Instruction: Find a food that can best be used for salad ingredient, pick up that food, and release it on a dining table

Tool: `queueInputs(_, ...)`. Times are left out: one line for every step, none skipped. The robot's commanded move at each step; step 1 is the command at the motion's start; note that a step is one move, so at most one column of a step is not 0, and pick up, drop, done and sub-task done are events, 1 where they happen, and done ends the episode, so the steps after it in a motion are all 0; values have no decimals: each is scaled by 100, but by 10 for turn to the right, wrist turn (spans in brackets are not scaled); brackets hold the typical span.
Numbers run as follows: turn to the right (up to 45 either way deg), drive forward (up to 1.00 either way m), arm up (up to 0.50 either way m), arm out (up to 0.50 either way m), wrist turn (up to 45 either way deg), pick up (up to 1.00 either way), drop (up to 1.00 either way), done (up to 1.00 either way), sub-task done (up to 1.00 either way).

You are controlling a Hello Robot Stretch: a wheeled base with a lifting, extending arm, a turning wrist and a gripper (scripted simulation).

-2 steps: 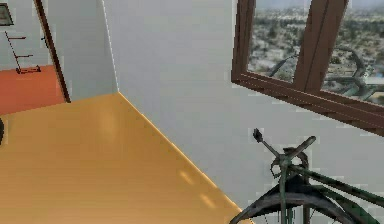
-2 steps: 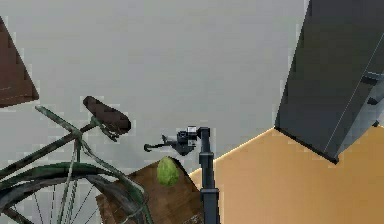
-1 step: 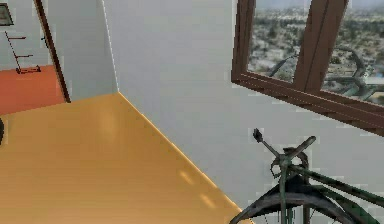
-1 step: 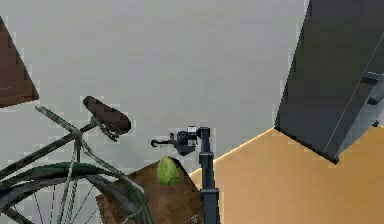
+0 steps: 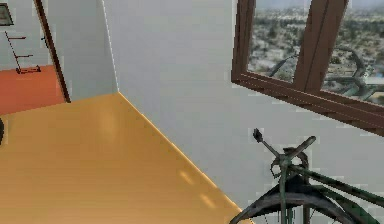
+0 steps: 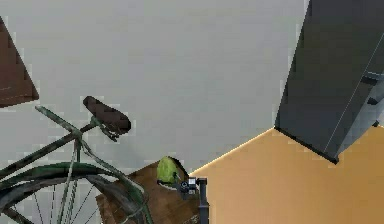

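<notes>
**Q:** Where is the task's thing located in this figure?

**A:** A green rounded thing (image 6: 168, 168), judged to be the salad food, is seen at the far edge of a brown wooden surface (image 6: 140, 195). It lies just beside a bicycle (image 6: 60, 170) and below its saddle (image 6: 107, 115). Whether it rests on that surface or is raised clear of it cannot be told.

**Q:** What is to be noted of the pincer?

**A:** The pincer (image 6: 182, 183) is shown at the end of the arm (image 6: 203, 205), at the green rounded thing. How far it is parted cannot be judged, nor whether anything is held by it.

**Q:** How is the thing expected to handle?

**A:** If leafy, it is judged to be light, soft and easily bruised. A hold across its widest part, with gentle pressure, would be advised. A smooth skin, if present, may allow slipping.

**Q:** Are containers to be considered?

**A:** A dark tall cabinet (image 6: 330, 80) is seen at the arm side view's right, and its contents are hidden. The release on a dining table is judged not yet done.
</notes>
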Motion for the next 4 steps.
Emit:
queueInputs(0, 0, 0, 0, 0, 100, 0, 0, 0)
queueInputs(0, 0, 10, 0, 0, 0, 0, 0, 0)
queueInputs(0, 0, 50, 0, 0, 0, 0, 0, 0)
queueInputs(0, 0, 4, 0, 0, 0, 0, 0, 0)
